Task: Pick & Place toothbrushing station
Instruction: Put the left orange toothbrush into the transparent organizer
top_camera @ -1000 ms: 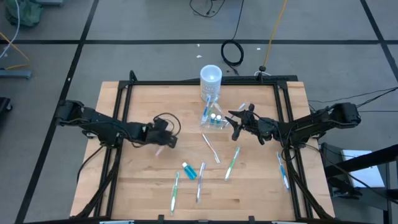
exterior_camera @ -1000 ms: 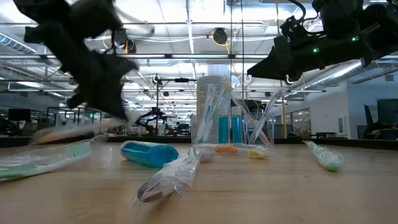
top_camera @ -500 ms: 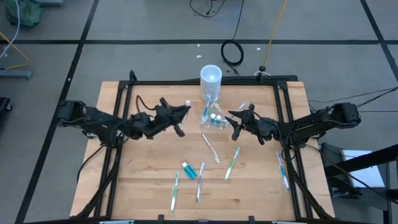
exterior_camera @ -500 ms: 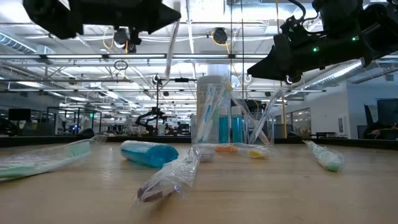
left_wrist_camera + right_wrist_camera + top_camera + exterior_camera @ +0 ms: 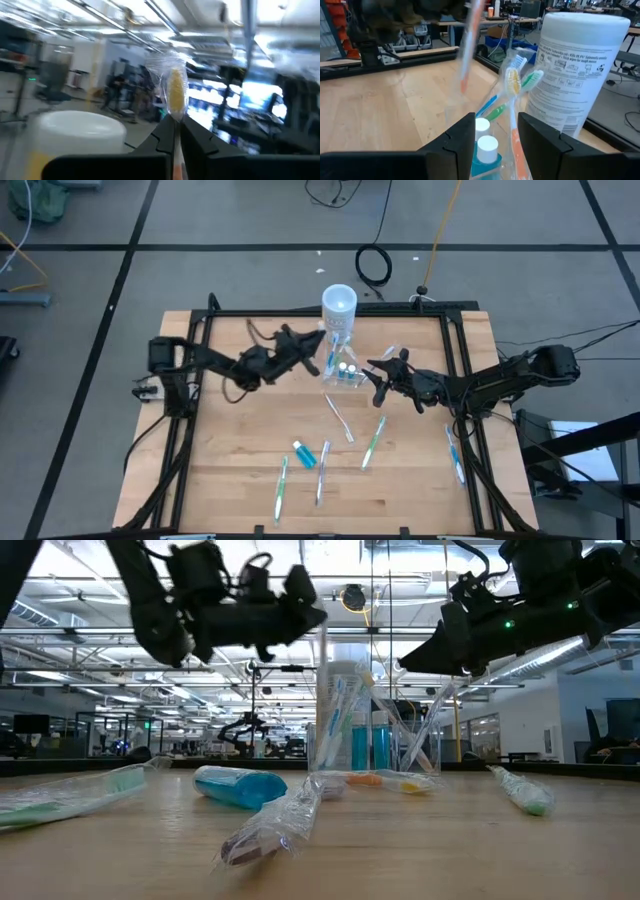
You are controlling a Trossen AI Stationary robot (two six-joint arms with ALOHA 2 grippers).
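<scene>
The clear container [image 5: 342,370] stands at the table's far middle, in front of the white cylinder [image 5: 338,304]. It holds several toothbrushes and two white-capped blue tubes [image 5: 485,145]. My left gripper [image 5: 308,343] hangs in the air just left of the container, shut on a wrapped toothbrush [image 5: 175,90] with an orange-yellow head. My right gripper [image 5: 376,378] is open just right of the container and touches nothing. Its fingers [image 5: 464,135] stand on either side of my view of the container. My left gripper pinches the wrapped toothbrush's handle [image 5: 176,150] between its two shut fingers. The brush head [image 5: 175,87] sticks out past the fingertips. The toothbrush is lifted clear of the table, beside the white cylinder [image 5: 75,125] and over the container's left side [image 5: 468,45].
A blue tube [image 5: 298,452] and several wrapped toothbrushes [image 5: 322,470] [image 5: 372,442] [image 5: 340,418] lie loose on the table's near half. One more toothbrush [image 5: 455,455] lies by the right rail. The black frame [image 5: 330,311] runs round the table.
My left gripper has risen from the table's left middle and gone toward the far right, to the container. It carries the toothbrush, which is lifted clear of the table. My right gripper has kept still.
</scene>
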